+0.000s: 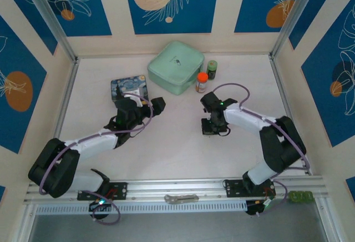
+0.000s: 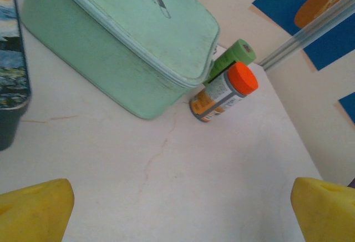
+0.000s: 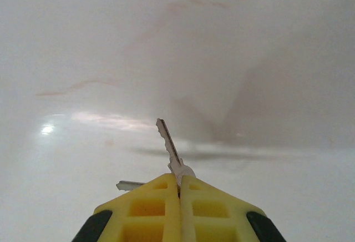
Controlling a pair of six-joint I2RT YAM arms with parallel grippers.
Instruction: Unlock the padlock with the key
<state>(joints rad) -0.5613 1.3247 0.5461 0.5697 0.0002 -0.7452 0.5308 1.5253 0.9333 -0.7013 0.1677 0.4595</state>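
Note:
My right gripper (image 3: 178,178) is shut on the key (image 3: 169,145). The key's thin toothed blade sticks up and forward from between the yellow fingers (image 3: 150,203), just above the white table. A second small blade (image 3: 128,185) pokes out sideways to the left of the fingers. From above, the right gripper (image 1: 213,128) points down at the middle of the table. My left gripper (image 2: 180,214) is wide open with bare table between its yellow fingertips (image 2: 33,208). From above, the left gripper (image 1: 154,106) sits beside the blue tin. The padlock is out of view.
A mint-green zip case (image 1: 176,66) stands at the back centre, with an orange-capped bottle (image 1: 202,82) and a green bottle (image 1: 212,68) to its right. The painted blue tin (image 1: 128,86) is behind the left arm. A flat silver piece (image 1: 181,198) lies on the front rail.

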